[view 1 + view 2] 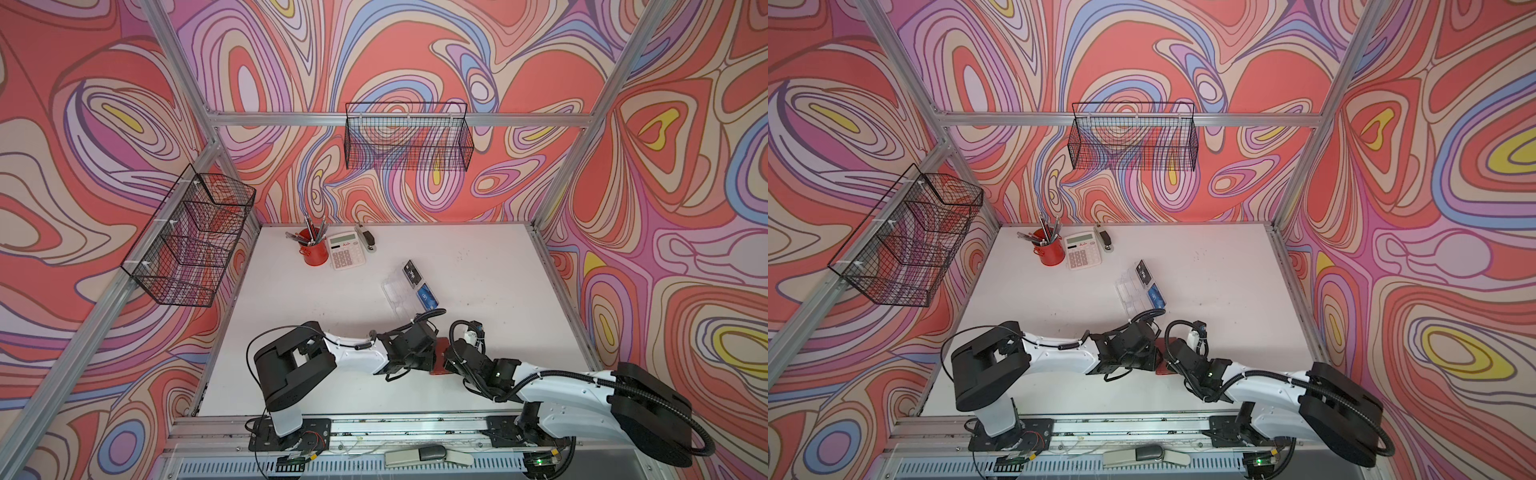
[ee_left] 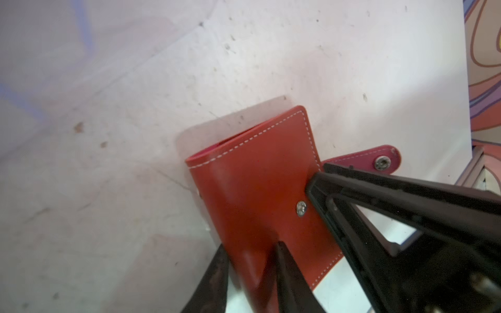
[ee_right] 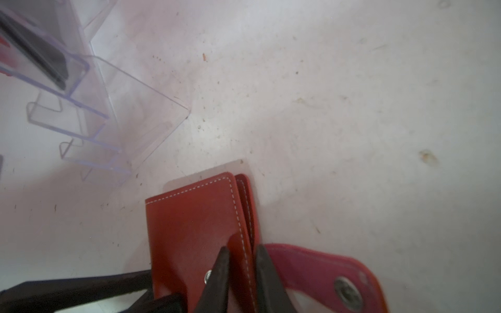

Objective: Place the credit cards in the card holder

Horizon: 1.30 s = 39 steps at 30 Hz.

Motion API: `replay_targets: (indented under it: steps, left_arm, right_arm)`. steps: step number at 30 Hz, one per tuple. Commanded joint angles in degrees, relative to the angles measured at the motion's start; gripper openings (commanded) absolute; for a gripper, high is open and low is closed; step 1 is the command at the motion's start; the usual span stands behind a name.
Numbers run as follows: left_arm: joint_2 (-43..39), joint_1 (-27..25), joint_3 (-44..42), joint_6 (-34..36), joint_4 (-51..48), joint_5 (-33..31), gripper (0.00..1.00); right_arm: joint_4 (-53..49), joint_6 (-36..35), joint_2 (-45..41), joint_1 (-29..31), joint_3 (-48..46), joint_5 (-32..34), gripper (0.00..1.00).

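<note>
The red card holder [image 1: 440, 358] [image 1: 1163, 358] lies on the white table between my two grippers, its covers together and its snap strap [image 3: 325, 273] undone and flat on the table. My left gripper [image 2: 250, 252] is part open around the card holder's folded spine. Opposite it, my right gripper [image 3: 242, 252] is shut on the stitched free edge of the top cover. The credit cards stand in a clear acrylic stand [image 1: 398, 293] behind the grippers: a black VIP card [image 1: 411, 274] [image 1: 1144, 274] and a blue card [image 1: 428, 297] [image 1: 1156, 296].
At the back of the table stand a red pen cup [image 1: 313, 251], a beige calculator [image 1: 344, 250] and a stapler [image 1: 366, 239]. Black wire baskets hang on the left wall [image 1: 191, 245] and on the back wall [image 1: 409, 137]. The acrylic stand's corner [image 3: 187, 109] is close to the card holder.
</note>
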Motion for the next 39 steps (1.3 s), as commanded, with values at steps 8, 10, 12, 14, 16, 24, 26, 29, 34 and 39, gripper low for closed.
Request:
replay_targets:
  steps: [8, 10, 12, 14, 16, 24, 26, 29, 34, 39]
  left_arm:
    - [-3.0, 0.8, -4.4, -1.6, -3.2, -4.1, 0.31]
    - [-3.7, 1.2, -5.1, -2.0, -1.6, -3.1, 0.31]
    - [-4.5, 1.5, -5.5, -2.4, -0.4, -2.2, 0.31]
    - [-5.4, 1.8, -5.9, -2.6, 0.3, -1.7, 0.31]
    - [-6.1, 2.2, -6.1, -2.8, 0.3, -1.4, 0.32]
    - [-5.3, 3.3, -5.2, -2.8, -1.0, -2.1, 0.31]
    - [-3.8, 3.4, -4.6, -2.8, -0.9, -1.4, 0.31]
    - [-1.8, 3.4, -4.1, -3.5, -0.5, -0.1, 0.27]
    - [-0.2, 3.4, -1.9, -5.8, -7.3, 1.4, 0.15]
    - [-0.8, 3.0, -4.0, -9.1, -7.3, 3.0, 0.14]
  right_arm:
    - [-0.3, 1.1, 2.4, 0.3, -2.4, -4.9, 0.13]
    - [-0.2, 1.4, 2.4, 0.3, -2.8, -4.9, 0.13]
    - [0.3, 1.6, 2.5, 0.4, -3.3, -5.0, 0.13]
    - [0.5, 1.7, 2.7, 0.3, -3.6, -5.0, 0.12]
    - [0.7, 1.8, 2.8, 0.3, -3.8, -5.1, 0.12]
    - [0.9, 1.6, 3.1, 0.3, -3.7, -5.0, 0.11]
    - [1.1, 1.6, 3.3, 0.3, -3.6, -4.9, 0.11]
    - [1.5, 1.6, 3.5, 0.4, -3.5, -5.0, 0.10]
    - [1.1, 1.0, 3.8, 0.3, -2.7, -5.1, 0.11]
    - [-0.6, 0.0, 2.9, 0.3, -1.1, -4.8, 0.18]
